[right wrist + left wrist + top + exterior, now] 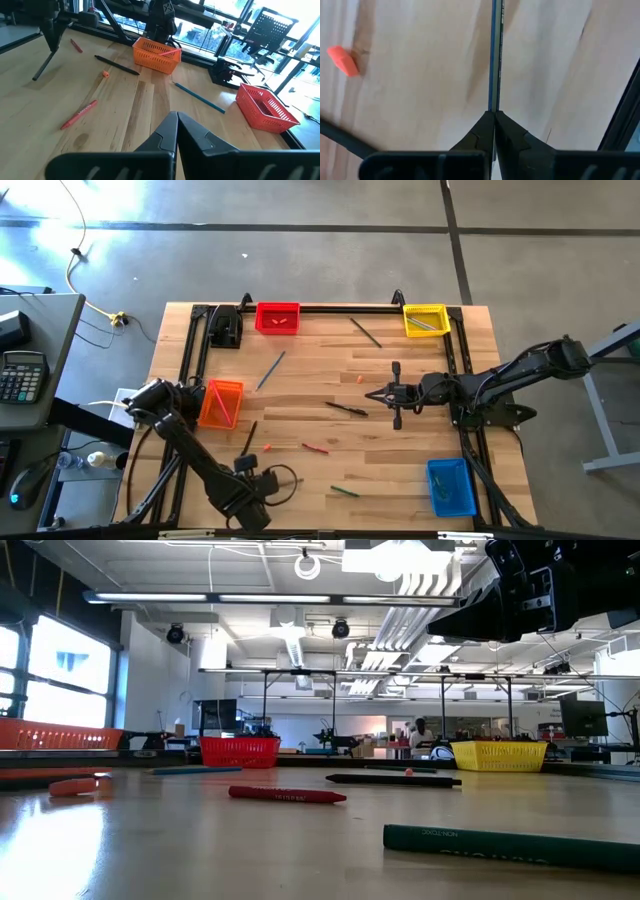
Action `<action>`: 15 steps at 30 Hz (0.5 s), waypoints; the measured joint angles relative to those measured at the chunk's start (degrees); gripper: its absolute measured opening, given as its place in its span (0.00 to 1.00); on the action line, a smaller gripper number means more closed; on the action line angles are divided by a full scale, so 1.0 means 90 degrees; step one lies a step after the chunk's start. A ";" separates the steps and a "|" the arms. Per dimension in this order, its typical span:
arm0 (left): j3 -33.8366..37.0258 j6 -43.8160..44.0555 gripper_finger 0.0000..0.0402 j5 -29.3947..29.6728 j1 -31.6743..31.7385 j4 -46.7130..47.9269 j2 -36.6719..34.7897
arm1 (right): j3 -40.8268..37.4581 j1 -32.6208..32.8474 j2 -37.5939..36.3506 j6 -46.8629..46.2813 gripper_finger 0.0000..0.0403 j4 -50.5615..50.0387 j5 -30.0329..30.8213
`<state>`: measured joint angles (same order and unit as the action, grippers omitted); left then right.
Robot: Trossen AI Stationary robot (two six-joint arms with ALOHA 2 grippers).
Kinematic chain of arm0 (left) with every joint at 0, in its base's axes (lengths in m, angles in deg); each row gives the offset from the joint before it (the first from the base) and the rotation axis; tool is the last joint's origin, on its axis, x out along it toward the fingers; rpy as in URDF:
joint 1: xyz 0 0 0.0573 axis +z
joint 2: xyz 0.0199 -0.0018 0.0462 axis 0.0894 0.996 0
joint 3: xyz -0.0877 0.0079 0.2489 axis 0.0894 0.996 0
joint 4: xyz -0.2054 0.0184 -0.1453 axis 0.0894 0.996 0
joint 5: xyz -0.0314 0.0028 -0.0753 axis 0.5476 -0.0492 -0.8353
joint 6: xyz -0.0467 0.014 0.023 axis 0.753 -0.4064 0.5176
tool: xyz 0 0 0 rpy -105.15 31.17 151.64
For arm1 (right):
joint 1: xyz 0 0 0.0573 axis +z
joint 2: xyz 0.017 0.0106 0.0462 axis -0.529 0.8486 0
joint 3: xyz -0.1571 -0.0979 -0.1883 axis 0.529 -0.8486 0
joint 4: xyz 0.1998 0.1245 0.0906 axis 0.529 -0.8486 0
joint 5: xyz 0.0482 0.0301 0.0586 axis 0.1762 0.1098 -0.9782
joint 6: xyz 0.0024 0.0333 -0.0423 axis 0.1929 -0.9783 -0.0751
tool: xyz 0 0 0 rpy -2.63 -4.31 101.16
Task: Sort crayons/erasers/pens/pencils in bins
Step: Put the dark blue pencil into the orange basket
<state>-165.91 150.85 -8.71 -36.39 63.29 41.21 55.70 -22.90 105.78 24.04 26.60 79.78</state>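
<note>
The pen (494,55) is held a little above the surface (300,380) just beside the orange bin (221,402). Its length runs straight out from the left hand (494,114), which is pinched narrow on its near end. The right hand (385,393), closed and empty, hangs well apart from that bin, so the left is nearer.

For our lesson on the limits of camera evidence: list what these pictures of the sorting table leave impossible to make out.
1. The stick in the left gripper's shut jaws: pen or pencil unclear; left wrist view shows only a thin edge.
2. The green stick: low view, right edge cuts off its end.
3. The blue bin: contents too small to tell, high view.
</note>
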 joint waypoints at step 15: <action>0.0868 -0.0681 0.01 -0.0012 0.0380 -0.1235 -0.0027 | 0.0000 0.0000 0.0000 0.0002 0.00 -0.0001 0.0000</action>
<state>-158.09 144.72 -8.81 -32.96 52.18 40.96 55.70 -22.90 105.78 24.06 26.59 79.78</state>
